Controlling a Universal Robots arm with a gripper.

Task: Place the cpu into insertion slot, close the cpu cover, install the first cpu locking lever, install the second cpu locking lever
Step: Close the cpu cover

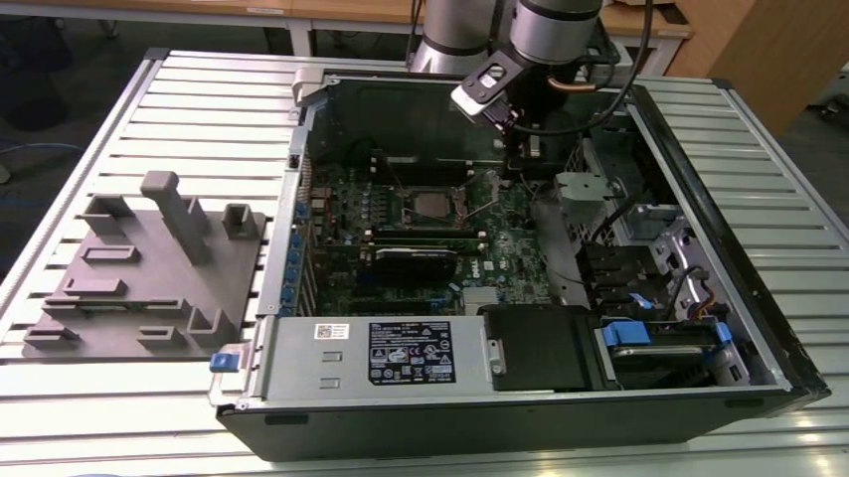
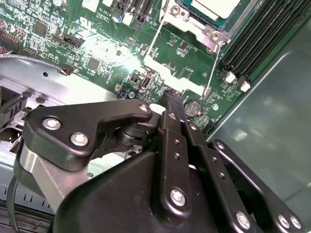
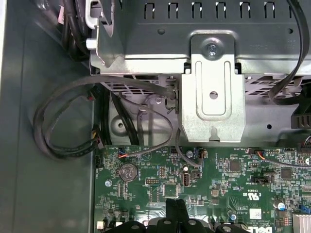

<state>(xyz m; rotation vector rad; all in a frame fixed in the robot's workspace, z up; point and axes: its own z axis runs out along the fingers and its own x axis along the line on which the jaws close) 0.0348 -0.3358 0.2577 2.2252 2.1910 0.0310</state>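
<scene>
The cpu (image 1: 428,203) lies in the insertion slot (image 1: 458,214) on the green motherboard inside the open computer case. In the second wrist view its silvery top (image 2: 214,6) shows uncovered, with the cpu cover (image 2: 194,26) swung open. Two thin wire levers (image 2: 151,41) (image 2: 212,63) run along the socket's sides. My gripper (image 1: 522,164) hangs above the board on the exterior view's right of the socket. Its fingers are shut with nothing between them in both wrist views (image 2: 171,99) (image 3: 176,206), just above a coin battery (image 2: 193,108).
Long black memory slots (image 2: 257,39) flank the socket. A metal bracket (image 3: 212,97) and black cables (image 3: 63,126) sit by the board's edge. A black card (image 1: 412,263) and the power supply (image 1: 372,353) fill the case front. A grey fixture (image 1: 146,263) lies on the table.
</scene>
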